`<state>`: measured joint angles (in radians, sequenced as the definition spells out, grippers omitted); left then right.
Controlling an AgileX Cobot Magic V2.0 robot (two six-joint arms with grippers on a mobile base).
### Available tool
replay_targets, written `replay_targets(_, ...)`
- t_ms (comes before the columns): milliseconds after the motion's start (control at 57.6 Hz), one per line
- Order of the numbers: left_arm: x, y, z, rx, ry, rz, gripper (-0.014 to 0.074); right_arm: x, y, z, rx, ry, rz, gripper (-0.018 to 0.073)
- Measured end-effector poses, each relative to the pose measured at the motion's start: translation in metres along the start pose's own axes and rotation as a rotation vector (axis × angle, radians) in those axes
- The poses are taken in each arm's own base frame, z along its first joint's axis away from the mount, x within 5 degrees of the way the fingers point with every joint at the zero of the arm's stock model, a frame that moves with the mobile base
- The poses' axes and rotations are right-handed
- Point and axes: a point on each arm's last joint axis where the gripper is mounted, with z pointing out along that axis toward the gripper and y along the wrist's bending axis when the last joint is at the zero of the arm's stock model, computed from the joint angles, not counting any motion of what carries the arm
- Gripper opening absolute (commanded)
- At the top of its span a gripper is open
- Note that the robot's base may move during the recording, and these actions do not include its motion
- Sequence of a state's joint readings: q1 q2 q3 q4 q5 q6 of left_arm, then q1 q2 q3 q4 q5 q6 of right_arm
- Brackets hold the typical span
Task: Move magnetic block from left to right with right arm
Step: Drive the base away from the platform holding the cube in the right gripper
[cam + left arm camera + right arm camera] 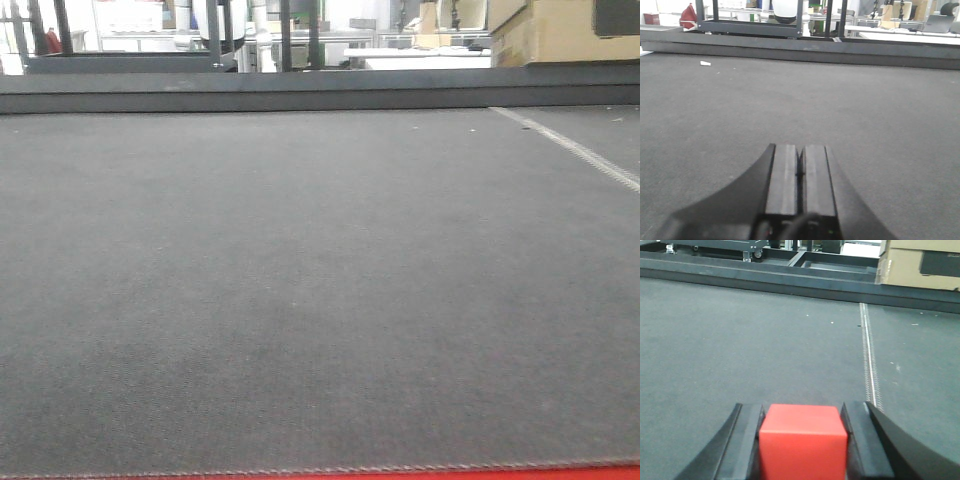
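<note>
The magnetic block (803,442), a plain bright-red cube, sits between the two black fingers of my right gripper (803,412) in the right wrist view. Both jaws press against its side faces, so the gripper is shut on it. Whether the cube rests on the grey mat or hangs above it cannot be told. In the left wrist view my left gripper (800,150) is well above the mat, its pads pressed together with nothing between them. The front view shows neither gripper nor the block.
A dark grey mat (300,300) covers the table, with a raised dark rail (300,90) along its far edge. A pale stitched seam (869,355) runs across the mat just right of the right gripper. Tan cardboard boxes (560,30) stand beyond the far right corner. A small white scrap (705,63) lies far left.
</note>
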<state>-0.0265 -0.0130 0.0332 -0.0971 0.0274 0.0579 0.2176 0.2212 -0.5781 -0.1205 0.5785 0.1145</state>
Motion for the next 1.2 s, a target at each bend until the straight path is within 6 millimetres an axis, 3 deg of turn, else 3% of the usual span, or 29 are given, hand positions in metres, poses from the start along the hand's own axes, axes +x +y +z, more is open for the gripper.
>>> replay_targets(1197, 0.0000, 0.0000, 0.0000, 0.000, 0.000, 0.000, -0.0126, -0.0001, 0.0000, 0.0000, 0.000, -0.002, 0.000, 0.0216)
